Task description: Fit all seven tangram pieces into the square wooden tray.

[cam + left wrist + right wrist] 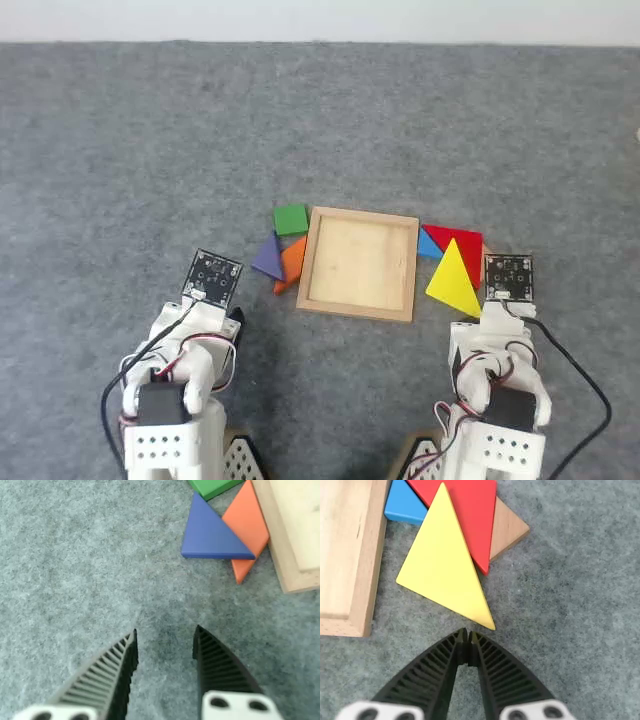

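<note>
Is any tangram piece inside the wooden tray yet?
No, the wooden tray is bare inside; the yellow triangle and green square lie beside it.

The look is that of a robotics lab or test set-up: a bench (120, 130) covered in plain grey felt is backed by a bare white wall (320, 20), and a left arm (180, 395) and right arm (497, 385) with exposed wiring (562, 352) are mounted at its near edge.
</note>
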